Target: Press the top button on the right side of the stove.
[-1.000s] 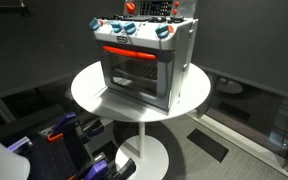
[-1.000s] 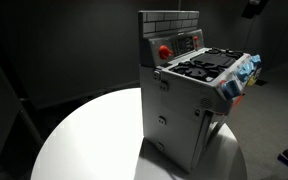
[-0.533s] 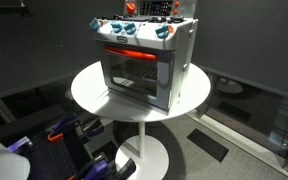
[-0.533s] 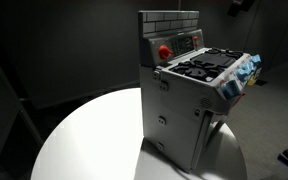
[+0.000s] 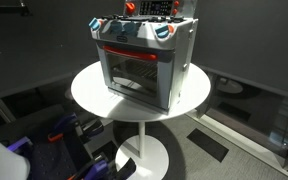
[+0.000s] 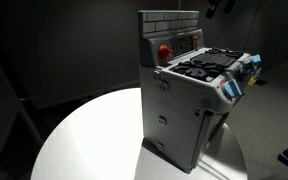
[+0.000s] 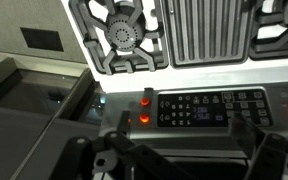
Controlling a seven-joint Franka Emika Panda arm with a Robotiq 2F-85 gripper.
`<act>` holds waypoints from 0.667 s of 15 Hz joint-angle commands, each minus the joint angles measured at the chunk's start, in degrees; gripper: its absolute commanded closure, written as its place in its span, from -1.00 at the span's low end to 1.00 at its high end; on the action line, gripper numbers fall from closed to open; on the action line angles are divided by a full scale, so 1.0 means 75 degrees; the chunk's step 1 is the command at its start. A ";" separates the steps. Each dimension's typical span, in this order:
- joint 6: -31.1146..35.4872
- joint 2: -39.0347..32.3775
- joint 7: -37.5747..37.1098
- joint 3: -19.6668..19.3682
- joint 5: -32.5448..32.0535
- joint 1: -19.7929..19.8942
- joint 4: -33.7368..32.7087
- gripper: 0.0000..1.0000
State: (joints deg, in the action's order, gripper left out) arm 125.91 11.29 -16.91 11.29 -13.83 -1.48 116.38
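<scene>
The stove is a small silver-grey toy oven with a glass door and a red handle bar. It stands on a round white table and shows in both exterior views. In the wrist view I look down on its top, with burners and a grill. Below them is a dark control panel with two lit red buttons at its left end. My gripper is open and empty, hovering above the panel. It shows as a dark shape at the top of an exterior view.
The stove sits toward the back of the table. A red knob is on its upright back panel. Purple and black equipment lies on the floor by the table's pedestal base. The surroundings are dark.
My gripper has moved along the top of an exterior view toward the stove's back panel. The stove and table have not moved.
</scene>
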 commanded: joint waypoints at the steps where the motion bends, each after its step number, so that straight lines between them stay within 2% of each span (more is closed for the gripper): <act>1: -0.0374 -0.0646 -0.0714 -0.0155 -0.0358 0.0085 -0.0722 -1.00; 10: -0.1191 -0.1671 -0.1703 -0.0777 -0.0595 0.0034 -0.1525 -1.00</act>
State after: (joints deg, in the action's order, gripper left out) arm 119.67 1.78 -27.49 6.57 -17.27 -0.71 108.92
